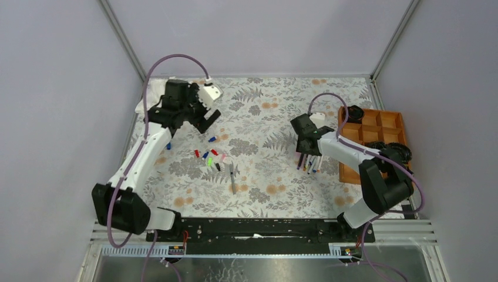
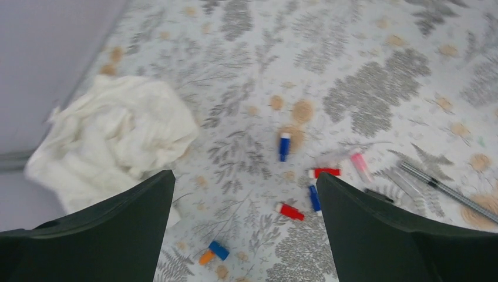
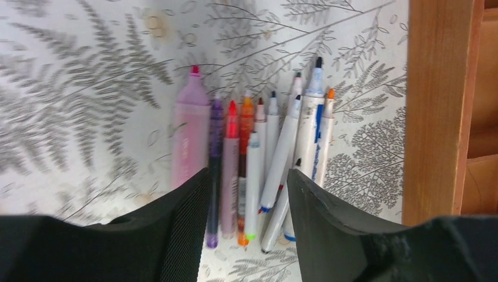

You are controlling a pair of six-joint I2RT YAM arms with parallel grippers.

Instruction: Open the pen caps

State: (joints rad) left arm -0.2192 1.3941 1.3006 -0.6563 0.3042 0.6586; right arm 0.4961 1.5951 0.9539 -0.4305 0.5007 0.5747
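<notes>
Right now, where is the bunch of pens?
In the top view, on the right side, the pens lie bunched together just left of the wooden tray, directly under the open right pincer.

Soft, even, bright light throughout, with only faint shadows. The top view is sharp; both wrist views are blurred, smearing the cloth [image 2: 111, 135] and the pens [image 3: 253, 170].
</notes>
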